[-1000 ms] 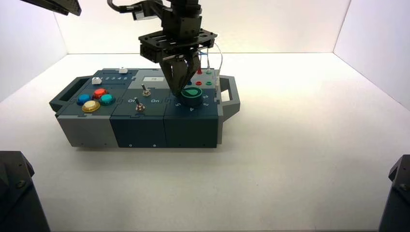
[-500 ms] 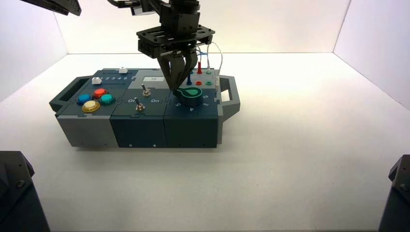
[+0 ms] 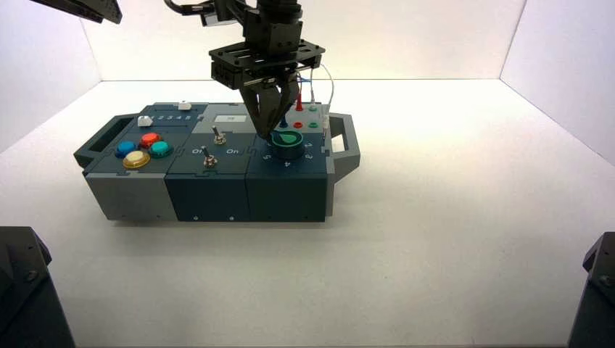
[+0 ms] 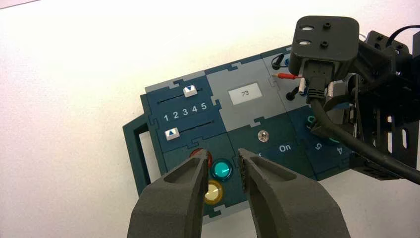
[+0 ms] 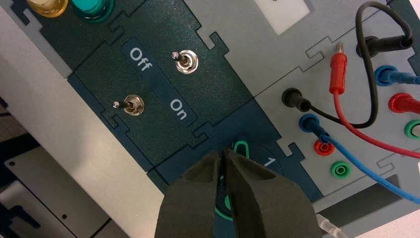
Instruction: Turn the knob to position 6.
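Knob (image 3: pixel 288 145) points far-left along its long axis, closed right gripper (image 5: pixel 222 152) at its tip, open left gripper (image 4: pixel 223 152) aloft.

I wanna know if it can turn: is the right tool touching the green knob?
Cannot tell. In the high view, the right tool overlaps the green knob, hiding any contact.

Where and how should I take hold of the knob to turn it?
I'd grip the knob by its raised body, coming from above with the right gripper. It stands up from the panel at the box's front right, and its teardrop shape should give the fingers something to turn. The right gripper's closed fingers are already at its tip, so they'd likely need lifting and opening first.
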